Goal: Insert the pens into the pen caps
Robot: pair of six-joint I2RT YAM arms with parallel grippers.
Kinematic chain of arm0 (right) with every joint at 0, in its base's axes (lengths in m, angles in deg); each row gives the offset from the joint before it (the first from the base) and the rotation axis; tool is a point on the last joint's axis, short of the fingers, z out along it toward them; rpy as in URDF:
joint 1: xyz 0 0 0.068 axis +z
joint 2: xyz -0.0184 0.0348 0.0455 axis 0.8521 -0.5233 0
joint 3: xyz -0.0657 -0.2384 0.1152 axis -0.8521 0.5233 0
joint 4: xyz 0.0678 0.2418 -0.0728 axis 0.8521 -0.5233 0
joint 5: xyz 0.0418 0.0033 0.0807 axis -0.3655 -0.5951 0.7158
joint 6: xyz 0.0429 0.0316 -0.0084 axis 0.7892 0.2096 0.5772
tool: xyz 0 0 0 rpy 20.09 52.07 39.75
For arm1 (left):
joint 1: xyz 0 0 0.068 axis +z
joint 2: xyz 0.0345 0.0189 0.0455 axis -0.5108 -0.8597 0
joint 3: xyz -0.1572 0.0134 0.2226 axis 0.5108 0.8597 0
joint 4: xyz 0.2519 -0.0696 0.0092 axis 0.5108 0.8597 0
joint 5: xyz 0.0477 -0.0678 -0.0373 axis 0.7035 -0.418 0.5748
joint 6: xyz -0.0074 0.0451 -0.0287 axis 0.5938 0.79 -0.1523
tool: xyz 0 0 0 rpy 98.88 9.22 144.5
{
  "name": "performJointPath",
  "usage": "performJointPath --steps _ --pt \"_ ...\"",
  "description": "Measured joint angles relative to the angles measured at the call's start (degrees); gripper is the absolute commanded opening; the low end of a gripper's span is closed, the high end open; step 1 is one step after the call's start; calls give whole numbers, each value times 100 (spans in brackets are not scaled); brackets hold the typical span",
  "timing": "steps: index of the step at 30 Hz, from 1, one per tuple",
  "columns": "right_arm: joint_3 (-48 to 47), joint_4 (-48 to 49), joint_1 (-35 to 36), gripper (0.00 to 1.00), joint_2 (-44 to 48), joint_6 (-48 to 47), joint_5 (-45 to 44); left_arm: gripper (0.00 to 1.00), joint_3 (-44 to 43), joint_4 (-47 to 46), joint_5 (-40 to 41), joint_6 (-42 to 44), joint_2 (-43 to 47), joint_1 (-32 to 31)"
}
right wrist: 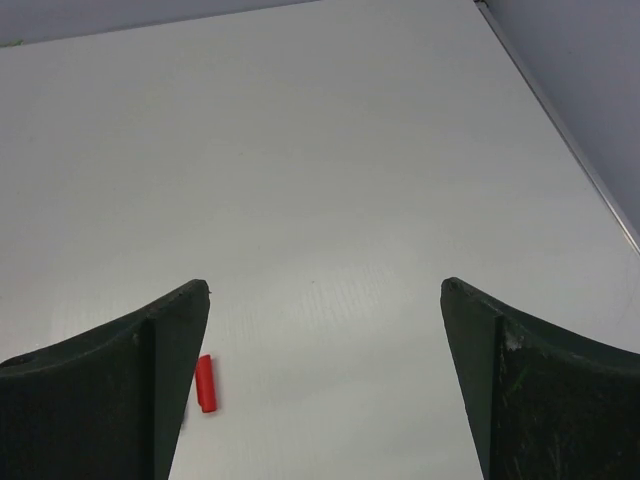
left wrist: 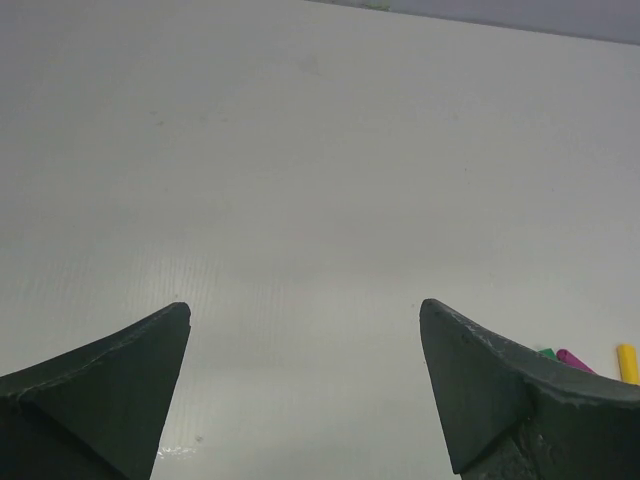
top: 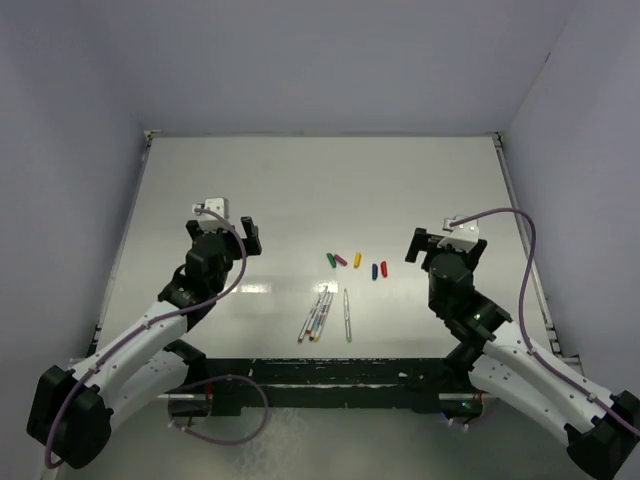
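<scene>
Several thin white-grey pens lie bunched on the white table near its front middle, with one more pen apart to their right. Behind them lie the caps in a row: green, purple, yellow-orange, blue and red. My left gripper is open and empty, left of the caps; its wrist view shows the green, purple and yellow caps at lower right. My right gripper is open and empty, right of the caps; the red cap lies by its left finger.
The white table has a raised rim at the back and sides. Grey walls stand around it. A black rail with the arm bases and cables runs along the near edge.
</scene>
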Motion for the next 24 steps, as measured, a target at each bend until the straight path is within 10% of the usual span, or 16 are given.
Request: performJointPath --steps 24 --pt "-973 -1292 0 100 -1172 1056 -376 99 -186 219 -1110 195 439 0"
